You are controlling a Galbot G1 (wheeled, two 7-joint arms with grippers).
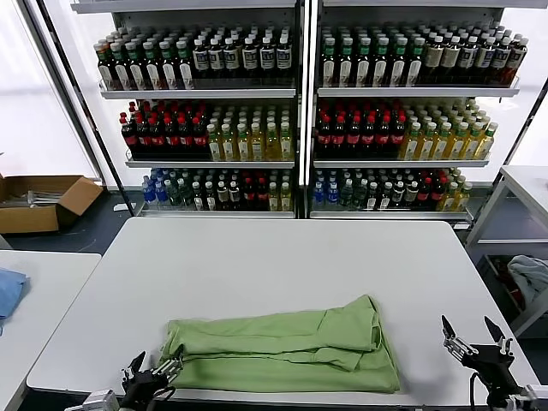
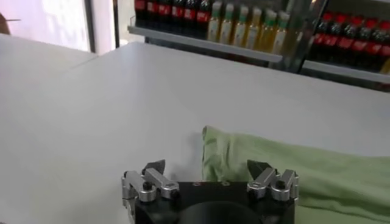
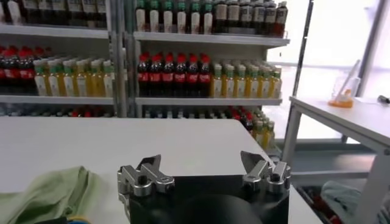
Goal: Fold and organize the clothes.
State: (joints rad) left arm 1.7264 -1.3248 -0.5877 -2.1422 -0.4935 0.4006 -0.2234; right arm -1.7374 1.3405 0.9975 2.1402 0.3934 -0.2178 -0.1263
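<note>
The light green polo shirt [image 1: 282, 349] lies folded into a long flat band near the front edge of the white table [image 1: 274, 257]. My left gripper [image 1: 152, 372] is open and empty at the front edge, by the shirt's left end. In the left wrist view the shirt's end [image 2: 292, 173] lies just beyond the open gripper [image 2: 208, 171]. My right gripper [image 1: 471, 336] is open and empty at the table's front right corner, to the right of the shirt. In the right wrist view the gripper [image 3: 201, 163] is over bare table, with a bit of the shirt [image 3: 49, 193] to one side.
Shelves of drink bottles [image 1: 300, 111] stand behind the table. A second white table [image 1: 38, 291] on the left holds a blue cloth [image 1: 8, 291]. A cardboard box [image 1: 43, 201] lies on the floor at the left. Another table [image 1: 527, 184] and a basket of cloth [image 1: 531, 282] are at the right.
</note>
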